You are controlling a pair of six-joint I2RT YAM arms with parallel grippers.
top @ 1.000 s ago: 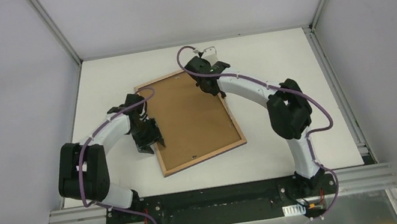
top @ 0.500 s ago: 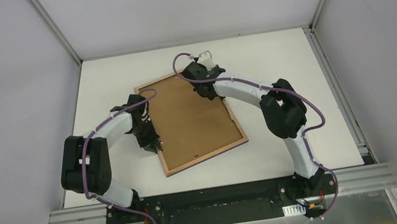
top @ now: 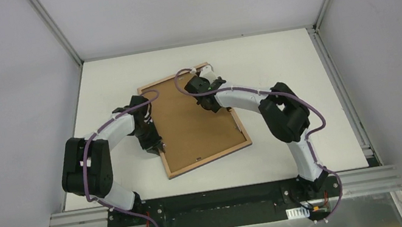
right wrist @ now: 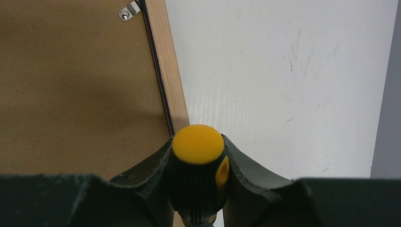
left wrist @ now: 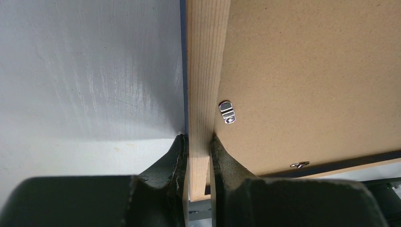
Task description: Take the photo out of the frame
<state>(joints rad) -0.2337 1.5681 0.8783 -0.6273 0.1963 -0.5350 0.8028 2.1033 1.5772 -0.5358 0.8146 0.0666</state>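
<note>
Frame (top: pixel 209 158), count one: back side up at mid-bench (top: pixel 302 72), skewed. Left tool (left wrist: pixel 198 144) is clenched on the pale wooden left rail, one finger on either side. Right tool (right wrist: pixel 197 142) grasps one screwdriver (right wrist: pixel 198 147), yellow-capped with a black grip, its handle above the right rail. One brown backing board (left wrist: pixel 307 71) sits inside the frame. Metal clips (left wrist: pixel 227 112) on the board: two seen from the left wrist, one from the right.
</note>
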